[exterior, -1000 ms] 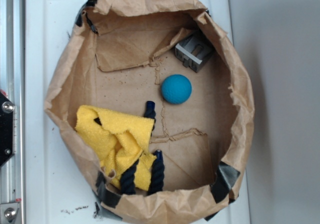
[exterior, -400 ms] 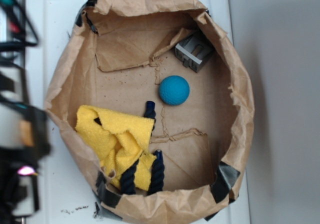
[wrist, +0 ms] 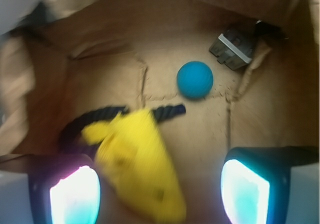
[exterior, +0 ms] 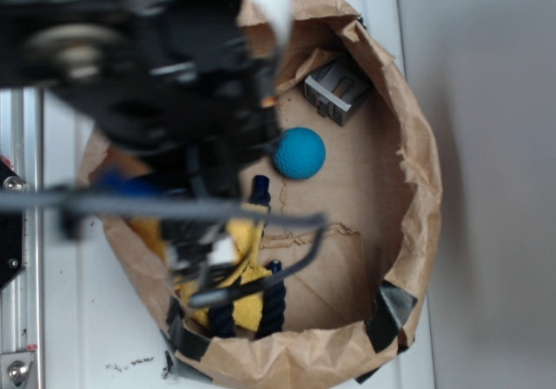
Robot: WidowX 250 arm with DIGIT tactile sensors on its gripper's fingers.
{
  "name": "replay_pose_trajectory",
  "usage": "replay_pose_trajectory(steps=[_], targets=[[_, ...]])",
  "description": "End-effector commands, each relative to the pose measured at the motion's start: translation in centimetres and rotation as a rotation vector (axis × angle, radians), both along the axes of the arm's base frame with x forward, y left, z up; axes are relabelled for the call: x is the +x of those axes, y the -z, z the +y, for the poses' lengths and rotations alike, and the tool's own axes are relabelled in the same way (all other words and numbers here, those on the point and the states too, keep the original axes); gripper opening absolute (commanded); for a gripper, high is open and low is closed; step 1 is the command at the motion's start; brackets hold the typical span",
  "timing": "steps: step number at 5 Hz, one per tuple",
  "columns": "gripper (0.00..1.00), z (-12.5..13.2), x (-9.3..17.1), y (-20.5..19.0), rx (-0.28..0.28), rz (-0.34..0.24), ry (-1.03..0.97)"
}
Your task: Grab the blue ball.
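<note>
Lining a white tray [exterior: 69, 319], crumpled brown paper bag [exterior: 417, 172] around blue ball [exterior: 300, 153].

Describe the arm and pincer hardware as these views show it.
Exterior view: blurred black arm with a white section on top, a dark cable looping below, and a blue patch. Wrist view: the pincer has two dark fingers whose inner pads glow pale cyan with a pink edge.

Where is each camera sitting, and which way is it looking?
Exterior: up above, looking straight down into the paper bag; the blurred black arm covers its left part.
Wrist: on the arm, looking down and ahead between two glowing fingertips, wide apart.
Both show the blue ball, grey block and yellow cloth.
</note>
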State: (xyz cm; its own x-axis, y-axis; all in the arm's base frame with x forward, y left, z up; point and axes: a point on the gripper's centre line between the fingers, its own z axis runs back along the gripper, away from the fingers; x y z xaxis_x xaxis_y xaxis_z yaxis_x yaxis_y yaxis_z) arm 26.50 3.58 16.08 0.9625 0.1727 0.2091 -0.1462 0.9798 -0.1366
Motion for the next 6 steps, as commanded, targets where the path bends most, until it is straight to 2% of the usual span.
replay_pose_trajectory(steps=[1,3,4,5,6], targets=[[1.00,2.1,5.3,3.0,0.051,-0.067,0.003],[1.00,1.7,6.9,7.1,0.060,-0.059,-0.010],[1.00,2.0,6.6,8.8,0.097,-0.046,0.017],[1.00,2.1,6.3,9.7,0.104,-0.044,0.017],[0.00,2.0,6.5,8.8,0.074,-0.116,-0.042]])
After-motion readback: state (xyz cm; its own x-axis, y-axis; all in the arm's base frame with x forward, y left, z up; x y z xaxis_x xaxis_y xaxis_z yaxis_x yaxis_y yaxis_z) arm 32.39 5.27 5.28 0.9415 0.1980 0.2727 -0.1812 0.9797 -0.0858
